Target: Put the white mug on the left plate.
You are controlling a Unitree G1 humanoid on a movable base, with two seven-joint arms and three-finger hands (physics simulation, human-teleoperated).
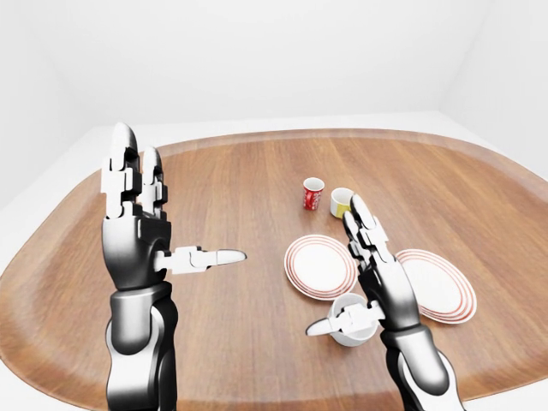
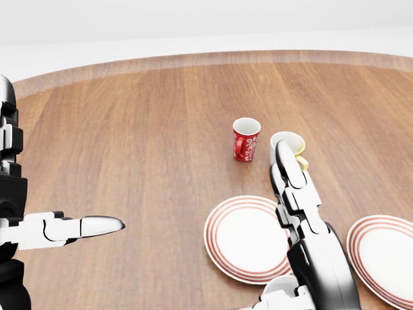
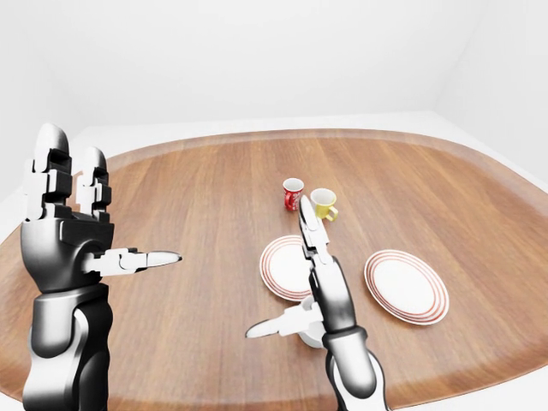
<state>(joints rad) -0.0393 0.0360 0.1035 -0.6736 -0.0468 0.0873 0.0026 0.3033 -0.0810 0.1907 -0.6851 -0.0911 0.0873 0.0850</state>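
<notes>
The white mug [image 1: 346, 310] stands on the wooden table [image 1: 231, 184] at the lower right of the left-eye view, just below the left plate [image 1: 318, 266], a white plate with red rings. My right hand [image 1: 361, 272] is open, with its fingers [image 1: 363, 224] pointing up. It stands against the mug's right side, and its thumb [image 1: 324, 326] reaches across the mug's lower edge and hides part of it. My left hand [image 1: 171, 224] is open and empty, raised at the left far from the mug.
A second red-ringed plate [image 1: 443, 288] lies right of my right hand. A red patterned mug [image 1: 313, 193] and a yellow mug [image 1: 340, 202] stand above the left plate. The table edge runs close along the bottom of the view.
</notes>
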